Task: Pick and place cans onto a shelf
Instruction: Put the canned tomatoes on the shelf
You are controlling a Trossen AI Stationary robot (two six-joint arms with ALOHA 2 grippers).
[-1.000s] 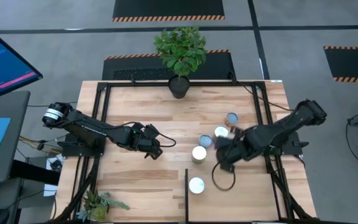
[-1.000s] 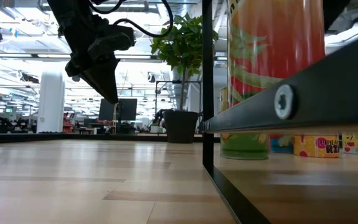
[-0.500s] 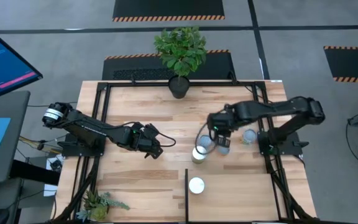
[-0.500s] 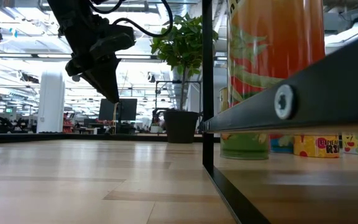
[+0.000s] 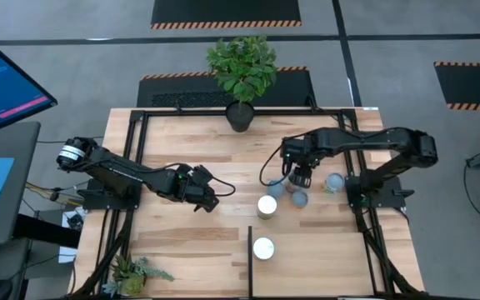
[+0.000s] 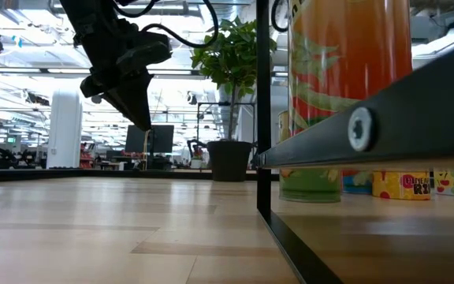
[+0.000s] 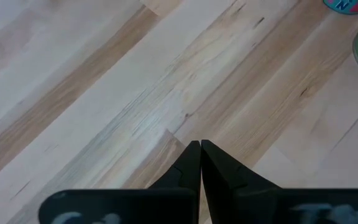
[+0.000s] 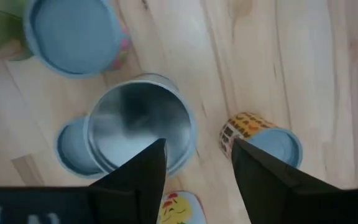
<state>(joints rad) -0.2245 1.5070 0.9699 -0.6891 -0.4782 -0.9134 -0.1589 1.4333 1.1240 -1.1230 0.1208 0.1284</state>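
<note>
- High view: right pincer (image 5: 300, 177) hangs over a can cluster (image 5: 298, 198) at 3 o'clock of surface (image 5: 182, 250) centre. One white-topped can sits apart from it at 5–6 o'clock. Left pincer (image 5: 211, 200) waits at 9 o'clock, near centre. Pot (image 5: 241, 117) at 12 o'clock holds a leafy plant.
- Low view: left pincer tips together, off the surface. Several cans stand upright behind the shelf (image 6: 416, 95) frame bar.
- Left wrist view: fingers (image 7: 188, 165) pressed together, nothing between, bare wood below.
- Right wrist view: fingers (image 8: 145, 171) apart, nothing gripped; silver-topped can (image 8: 138, 127) directly below, pale-blue cans crowding it.
- Handling, as a judgement: cans are stiff metal w/ smooth, prob. slippery sides, lids sealed so contents can't be told. Best taken across the side wall from above, square-on; close neighbours could get knocked.
</note>
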